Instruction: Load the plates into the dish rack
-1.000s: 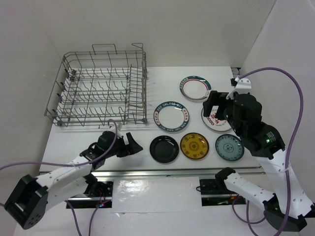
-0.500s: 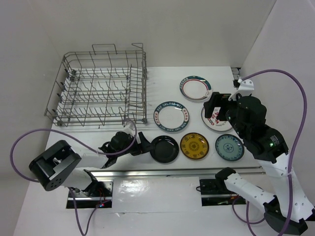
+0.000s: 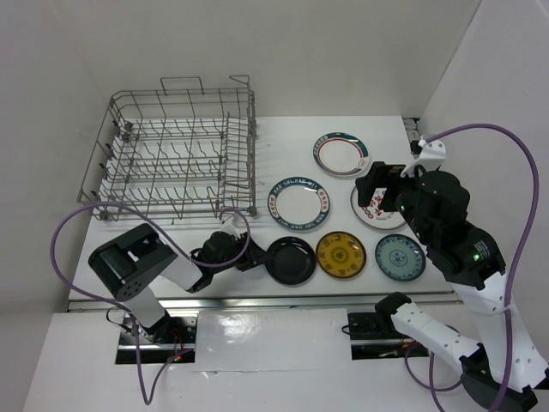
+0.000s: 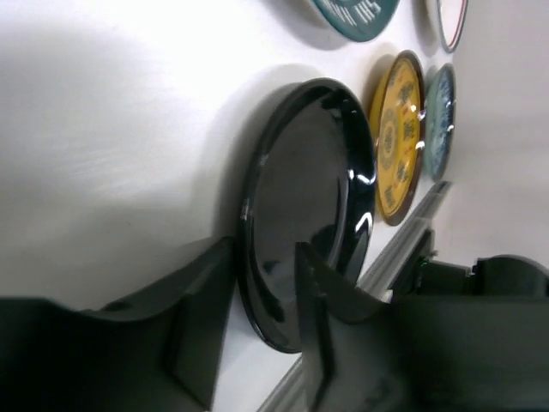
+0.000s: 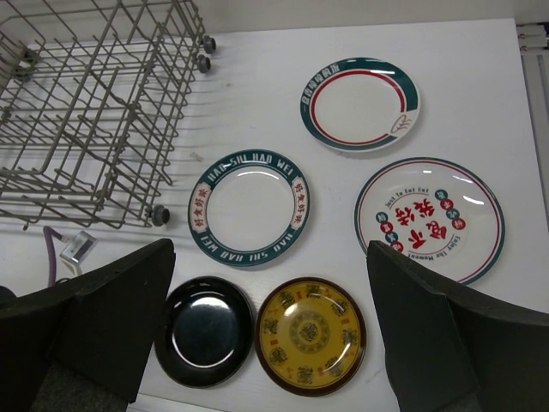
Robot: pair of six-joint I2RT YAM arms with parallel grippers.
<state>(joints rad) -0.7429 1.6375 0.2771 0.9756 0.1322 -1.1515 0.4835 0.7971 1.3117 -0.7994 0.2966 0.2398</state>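
The black plate [image 4: 309, 172] lies at the table's near edge, and my left gripper [image 4: 264, 249] has closed on its left rim, one finger outside it and one over its inside. In the top view that gripper [image 3: 257, 257] is low at the left side of the black plate [image 3: 296, 260]. Beside it sit the yellow plate [image 3: 340, 255] and the teal plate [image 3: 400, 257]. Behind them are the blue-lettered plate [image 5: 250, 209], the green and red rimmed plate [image 5: 360, 101] and the red-patterned plate [image 5: 429, 219]. My right gripper [image 5: 268, 249] hangs open high above them. The dish rack [image 3: 251, 154] holds no plates.
A metal rail [image 3: 257, 300] runs along the table's near edge just below the plates. White walls close in the left, back and right. The left arm's purple cable [image 3: 64, 232] loops over the table in front of the rack.
My left gripper has slid right along the near edge to the black plate and closed on its rim. The black plate has shifted slightly right against the yellow one. The right arm has barely moved.
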